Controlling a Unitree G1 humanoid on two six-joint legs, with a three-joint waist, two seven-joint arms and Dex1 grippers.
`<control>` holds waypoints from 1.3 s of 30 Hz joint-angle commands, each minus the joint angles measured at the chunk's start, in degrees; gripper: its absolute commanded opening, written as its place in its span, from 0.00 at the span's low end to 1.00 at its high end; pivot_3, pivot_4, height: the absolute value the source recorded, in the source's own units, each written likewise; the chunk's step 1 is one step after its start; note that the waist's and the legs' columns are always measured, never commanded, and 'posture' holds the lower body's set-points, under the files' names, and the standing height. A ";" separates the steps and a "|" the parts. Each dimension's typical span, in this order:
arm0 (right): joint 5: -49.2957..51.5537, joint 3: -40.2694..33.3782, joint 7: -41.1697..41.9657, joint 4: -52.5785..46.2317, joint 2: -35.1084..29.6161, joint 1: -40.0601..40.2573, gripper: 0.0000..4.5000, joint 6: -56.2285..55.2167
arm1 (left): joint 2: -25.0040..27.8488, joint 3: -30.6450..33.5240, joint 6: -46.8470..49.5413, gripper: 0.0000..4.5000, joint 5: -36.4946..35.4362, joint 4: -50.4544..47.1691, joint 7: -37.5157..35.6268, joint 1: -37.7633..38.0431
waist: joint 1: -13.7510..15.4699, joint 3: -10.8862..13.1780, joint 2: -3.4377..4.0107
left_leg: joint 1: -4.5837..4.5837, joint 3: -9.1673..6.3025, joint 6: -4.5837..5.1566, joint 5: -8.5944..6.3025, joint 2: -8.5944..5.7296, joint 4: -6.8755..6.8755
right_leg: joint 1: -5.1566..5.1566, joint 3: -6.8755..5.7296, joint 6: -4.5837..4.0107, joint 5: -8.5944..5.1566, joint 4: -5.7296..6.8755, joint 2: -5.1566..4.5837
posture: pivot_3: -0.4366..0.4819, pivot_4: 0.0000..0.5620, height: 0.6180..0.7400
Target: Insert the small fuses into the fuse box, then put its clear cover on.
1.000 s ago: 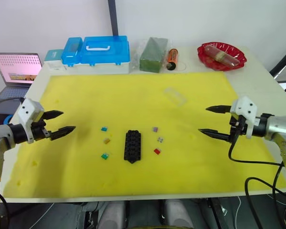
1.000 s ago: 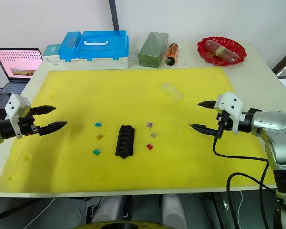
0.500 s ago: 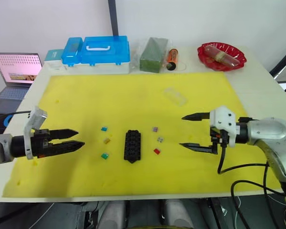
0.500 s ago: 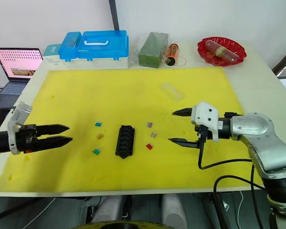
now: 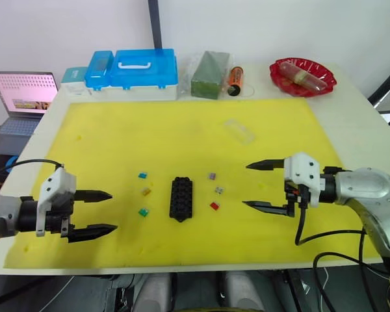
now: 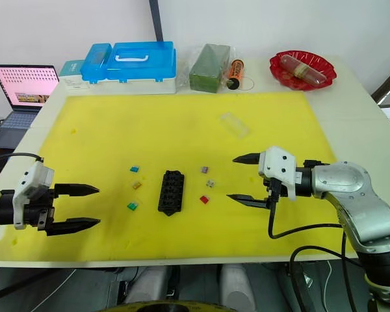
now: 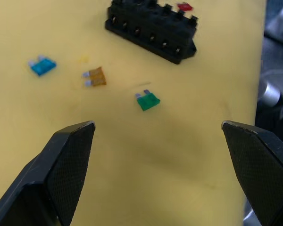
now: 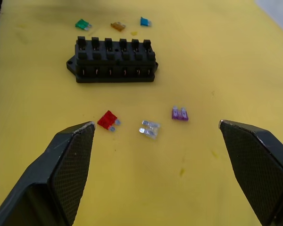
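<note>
- Six fuses lie loose on the yellow mat, none seated yet: blue [image 5: 142, 175], orange [image 5: 145, 192] and green [image 5: 143, 212] on my left of the box [image 5: 181, 199], purple [image 5: 212, 176], grey [image 5: 218, 190] and red [image 5: 214, 205] on my right
- Both my grippers are empty with fingers spread wide: left gripper [image 5: 99, 212] hangs near the green fuse, right gripper [image 5: 257, 186] near the red and grey ones
- The fuses are tiny and lie flat, so my fingertips could push one along the mat instead of pinching it, or flick it away as they close
- Red and grey sit close together; closing on one may knock the other
- A fuse picked up skewed would probably jam against a slot edge, and pressing down then could tip or slide the light box
- The cover [image 5: 238, 130] rests well apart, further back on the mat; being clear, it is easy to misjudge, and it may slip from a pinch
- Both arms working at the box at once could collide
</note>
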 commanded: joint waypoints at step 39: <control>2.35 0.81 -1.83 -8.25 -0.34 0.33 1.00 1.25 | -6.60 -10.89 -37.06 0.65 10.64 13.86 -4.87 -7.44 | -0.12 -0.01 -0.02 | 0.00 0.00 0.01 0.00 0.08 0.02 | 0.02 0.00 0.03 0.02 -0.02 0.15 | 0.48 0.27 1.00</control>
